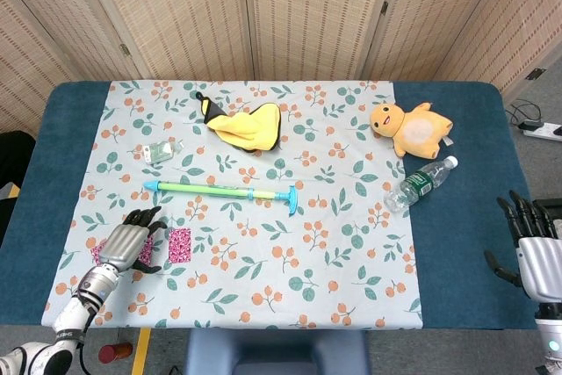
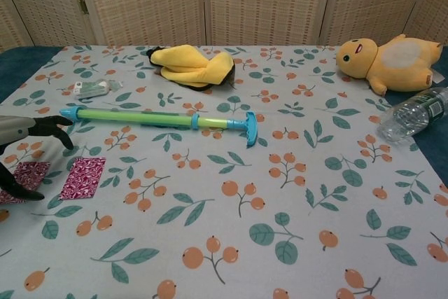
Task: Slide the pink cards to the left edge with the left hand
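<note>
Floral cloth on the desk [image 1: 263,287] carries the pink cards [image 1: 179,244] at lower left; left hand [image 1: 130,241], fingers spread and holding nothing, hovers over them, apparently still moving rightward.

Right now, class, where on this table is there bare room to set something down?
Free: the wide cloth patch below the pump, right of the pink cards; also the blue strip below the bottle. Crowded: the near-left corner under the left hand, and the far side by the yellow cloth and plush.

Left hand [image 1: 130,241] over pink cards [image 1: 179,244]
</note>
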